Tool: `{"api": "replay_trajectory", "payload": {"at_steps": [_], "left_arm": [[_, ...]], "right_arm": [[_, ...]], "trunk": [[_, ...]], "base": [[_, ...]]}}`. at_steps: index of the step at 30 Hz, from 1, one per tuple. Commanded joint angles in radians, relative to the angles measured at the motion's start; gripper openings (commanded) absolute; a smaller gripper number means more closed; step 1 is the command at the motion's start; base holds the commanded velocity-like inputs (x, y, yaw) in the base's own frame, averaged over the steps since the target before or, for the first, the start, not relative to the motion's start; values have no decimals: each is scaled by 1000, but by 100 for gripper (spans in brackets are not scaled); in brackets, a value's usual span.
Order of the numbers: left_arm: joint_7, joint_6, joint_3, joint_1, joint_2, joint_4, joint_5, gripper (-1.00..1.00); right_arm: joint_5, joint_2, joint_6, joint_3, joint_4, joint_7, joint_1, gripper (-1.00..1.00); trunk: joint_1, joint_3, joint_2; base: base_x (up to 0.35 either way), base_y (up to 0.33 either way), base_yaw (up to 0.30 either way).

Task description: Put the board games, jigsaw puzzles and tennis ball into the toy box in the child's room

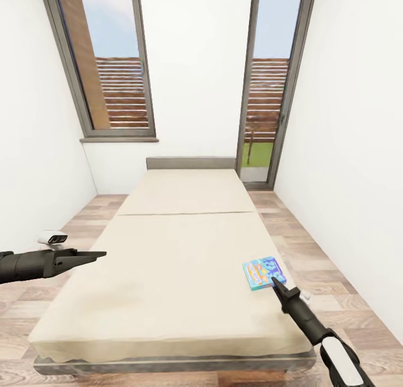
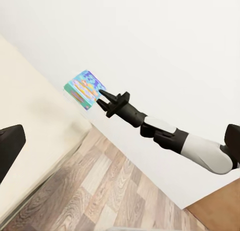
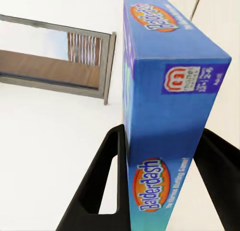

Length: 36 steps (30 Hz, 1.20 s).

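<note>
Lift the game straight up off the bed and keep it level before turning for the table. The right gripper pinches its near edge, a finger on each face. The left gripper, spread wide open, hangs empty over the bed's left side.

Both arms end in matte black, tapering grippers. The left gripper has long pointed fingers on a dark, ribbed cylindrical wrist. The right gripper sits on a black flanged collar, behind it a black segment, then a glossy white shell. Its fingers look slotted, though only partly seen.
</note>
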Motion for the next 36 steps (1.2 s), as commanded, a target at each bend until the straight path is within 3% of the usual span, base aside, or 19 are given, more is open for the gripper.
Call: {"api": "replay_trajectory", "payload": {"at_steps": [1, 4, 8, 11, 19, 26, 36], "left_arm": [[-4, 11, 0, 0, 0, 0, -1, 100], [-4, 11, 0, 0, 1, 0, -1, 100], [-4, 11, 2, 0, 1, 0, -1, 100], [-4, 11, 2, 0, 1, 0, -1, 100], [-1, -7, -15, 34, 10, -9, 10, 100], [0, -38, -29, 73, -12, 11, -27, 100], [-3, -42, -30, 99, -15, 14, -84, 100]], "right_arm": [[-4, 0, 6, 5, -9, 0, 0, -100], [4, -1, 7, 34, -42, -1, 4, -100], [69, 0, 16, 59, -64, 4, 4, -100], [92, 3, 19, 63, -68, 7, 4, -100], [94, 17, -20, 60, -48, 11, 35, -100], [94, 23, -29, 63, -29, 3, 35, -100], [96, 22, -28, 64, -25, 4, 35, -100]], "trunk": [[-4, 2, 7], [-16, 12, 28], [-31, 24, 56], [-42, 34, 77], [-50, 40, 91], [-50, 40, 91], [-50, 40, 91]], "base": [[0, 0, 0], [0, 0, 0], [0, 0, 0], [0, 0, 0], [0, 0, 0], [0, 0, 0], [-15, 0, 0]]}}
